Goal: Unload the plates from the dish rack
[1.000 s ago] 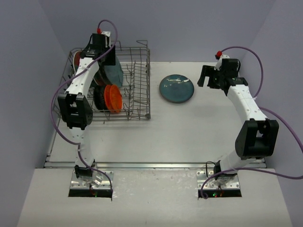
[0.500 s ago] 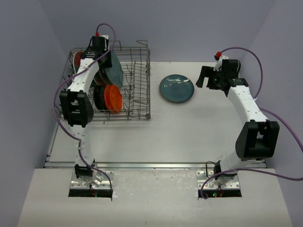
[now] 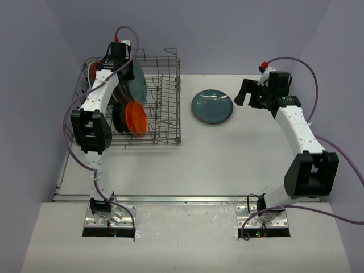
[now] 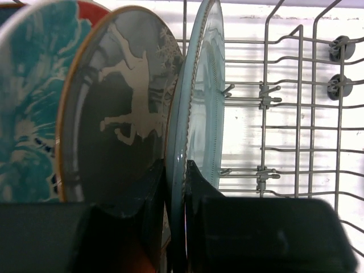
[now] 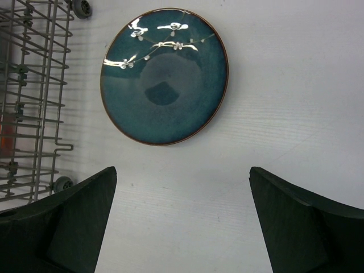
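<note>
Several plates stand upright in the dish rack [image 3: 168,116], at 10 o'clock on the table [image 3: 187,165]. The left gripper [image 4: 176,187] is clamped on the upper rim of the grey-blue plate [image 4: 202,102], one finger on each face.

Risks:
- The pinch is thin and right at the edge, so I'd expect the plate to pivot or slip once its weight comes off the tines.
- The dark gold-rimmed plate [image 4: 114,114] sits just beside it at 9 o'clock, nearly touching, so a tilted lift could scrape or tip it.
- The teal-and-white floral plate [image 4: 28,96] is behind that and could go next.
- Rack wires could snag the bottom rim.

Small black plate [image 3: 119,116] and orange plate [image 3: 136,118] sit nearer, out of the way. The right gripper [image 5: 182,170] has its jaws wide apart and holds nothing. It hovers at 2 o'clock, near the teal plate [image 5: 165,77], which lies flat at 1 o'clock and takes up the obvious drop spot.
</note>
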You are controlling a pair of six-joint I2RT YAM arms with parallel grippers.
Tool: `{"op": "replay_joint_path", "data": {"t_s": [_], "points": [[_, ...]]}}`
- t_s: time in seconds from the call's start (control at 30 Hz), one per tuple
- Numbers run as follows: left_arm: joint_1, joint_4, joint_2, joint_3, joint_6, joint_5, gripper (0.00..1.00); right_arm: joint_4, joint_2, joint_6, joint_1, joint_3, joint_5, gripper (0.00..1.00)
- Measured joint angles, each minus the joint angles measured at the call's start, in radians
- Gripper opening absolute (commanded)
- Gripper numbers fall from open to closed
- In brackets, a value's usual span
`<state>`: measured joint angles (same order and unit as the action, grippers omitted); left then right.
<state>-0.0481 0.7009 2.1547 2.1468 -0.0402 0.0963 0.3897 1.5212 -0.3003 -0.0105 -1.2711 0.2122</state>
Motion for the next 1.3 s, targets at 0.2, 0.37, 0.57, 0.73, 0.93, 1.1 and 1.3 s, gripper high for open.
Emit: {"op": "replay_joint_path", "data": {"t_s": [0.2, 0.37, 0.57, 0.73, 0.93, 1.1, 1.3], "points": [[-0.031, -0.005, -0.087, 0.000, 0.076, 0.075, 0.00, 0.000, -0.022, -0.015, 0.000, 0.000, 0.020, 0.99], [-0.059, -0.043, -0.189, 0.000, 0.119, 0.116, 0.00, 0.000, -0.023, -0.025, 0.000, 0.000, 0.037, 0.99], [-0.064, -0.065, -0.310, -0.011, 0.097, 0.054, 0.00, -0.041, -0.061, -0.044, 0.000, 0.025, 0.142, 0.99], [-0.054, -0.076, -0.477, -0.087, 0.027, -0.147, 0.00, -0.113, -0.121, -0.098, 0.000, 0.046, 0.344, 0.99], [-0.053, -0.149, -0.640, -0.210, -0.125, -0.540, 0.00, -0.242, -0.134, -0.225, 0.012, 0.046, 0.587, 0.99], [-0.064, -0.236, -0.686, -0.400, -0.255, -0.827, 0.00, -0.306, -0.134, -0.303, 0.066, 0.044, 0.686, 0.99], [-0.068, -0.273, -0.652, -0.559, -0.344, -0.985, 0.00, -0.341, -0.133, -0.322, 0.169, 0.030, 0.720, 0.99]]}}
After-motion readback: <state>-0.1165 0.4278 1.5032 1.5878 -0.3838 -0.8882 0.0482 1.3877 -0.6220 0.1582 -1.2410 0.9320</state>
